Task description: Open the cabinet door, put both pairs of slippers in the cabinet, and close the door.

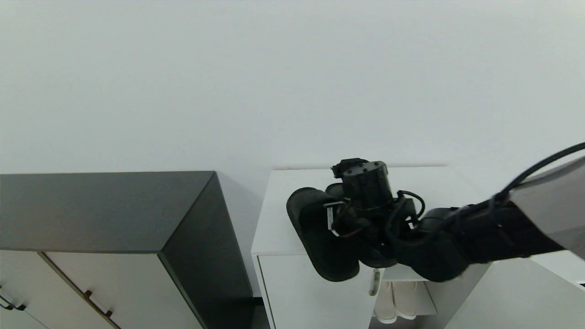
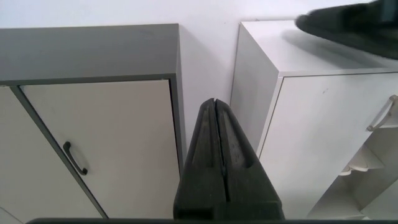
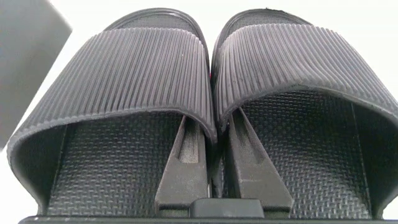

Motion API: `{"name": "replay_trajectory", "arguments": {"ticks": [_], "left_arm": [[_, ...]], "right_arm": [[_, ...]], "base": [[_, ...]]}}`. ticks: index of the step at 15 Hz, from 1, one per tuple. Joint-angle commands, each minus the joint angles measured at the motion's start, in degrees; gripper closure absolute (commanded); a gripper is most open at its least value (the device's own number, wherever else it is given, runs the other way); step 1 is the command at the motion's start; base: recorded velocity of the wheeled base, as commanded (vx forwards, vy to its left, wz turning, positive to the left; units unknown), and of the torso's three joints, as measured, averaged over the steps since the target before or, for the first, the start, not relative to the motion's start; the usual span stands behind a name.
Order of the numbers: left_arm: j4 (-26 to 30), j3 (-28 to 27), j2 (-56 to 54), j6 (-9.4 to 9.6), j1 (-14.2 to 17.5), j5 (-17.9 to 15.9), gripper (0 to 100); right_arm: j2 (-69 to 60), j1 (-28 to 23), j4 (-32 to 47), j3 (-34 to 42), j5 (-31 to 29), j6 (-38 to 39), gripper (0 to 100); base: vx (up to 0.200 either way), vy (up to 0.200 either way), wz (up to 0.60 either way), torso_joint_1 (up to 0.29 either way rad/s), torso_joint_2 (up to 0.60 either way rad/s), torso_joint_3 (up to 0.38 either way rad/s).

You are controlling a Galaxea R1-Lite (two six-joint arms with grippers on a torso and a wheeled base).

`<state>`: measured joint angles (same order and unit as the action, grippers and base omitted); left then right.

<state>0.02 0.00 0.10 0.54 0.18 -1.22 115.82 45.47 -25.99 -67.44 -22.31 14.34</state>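
Black slippers (image 1: pixel 322 237), 2, centre of head view, overhang front edge of white cabinet (image 1: pixel 279 219); right gripper (image 3: pixel 210 134) clamps their adjoining inner walls. Left gripper (image 2: pixel 216 106) pressed together, empty. Risk: shallow pinch slips on lifting, 1 slipper drops.

This looks like a home, most likely an entry or hallway corner used for storing shoes. A small white cabinet (image 1: pixel 274 214) stands against a plain white wall (image 1: pixel 274 82), with pale slippers (image 1: pixel 395 301) on a shelf (image 1: pixel 427 302) in its open side and black slippers (image 1: pixel 320 237) held above its top. Just beside it stands a dark-topped cupboard (image 1: pixel 105 205) with cream doors and dark bar handles (image 1: pixel 98 304).
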Motion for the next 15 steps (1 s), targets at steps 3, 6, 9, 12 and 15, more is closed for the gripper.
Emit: {"name": "replay_trajectory", "arguments": {"ticks": [3, 6, 9, 12, 15], "left_arm": [[0.0, 0.0, 0.0, 0.08, 0.0, 0.0, 100], [0.0, 0.0, 0.0, -0.18, 0.0, 0.1, 100], [0.0, 0.0, 0.0, -0.18, 0.0, 0.1, 100], [0.0, 0.0, 0.0, -0.18, 0.0, 0.1, 100], [0.0, 0.0, 0.0, -0.18, 0.0, 0.1, 100]], "right_arm": [[-21.6, 2.1, -4.3, 21.4, 11.7, -3.7, 100], [-21.8, 2.9, -4.5, 22.3, 11.5, -3.8, 100], [-21.8, 3.4, -4.5, 22.5, 11.6, -3.8, 100], [-21.7, 3.8, -5.3, 23.4, 11.6, -3.8, 100], [-21.6, 4.0, -6.5, 23.9, 11.4, -3.9, 100]], "base": [[0.0, 0.0, 0.0, 0.0, 0.0, 0.0], [0.0, 0.0, 0.0, 0.0, 0.0, 0.0], [-0.133, 0.0, 0.0, 0.003, 0.0, 0.0], [-0.2, 0.0, 0.0, -0.001, 0.0, 0.004], [-0.2, 0.0, 0.0, -0.006, 0.0, 0.001]]}}
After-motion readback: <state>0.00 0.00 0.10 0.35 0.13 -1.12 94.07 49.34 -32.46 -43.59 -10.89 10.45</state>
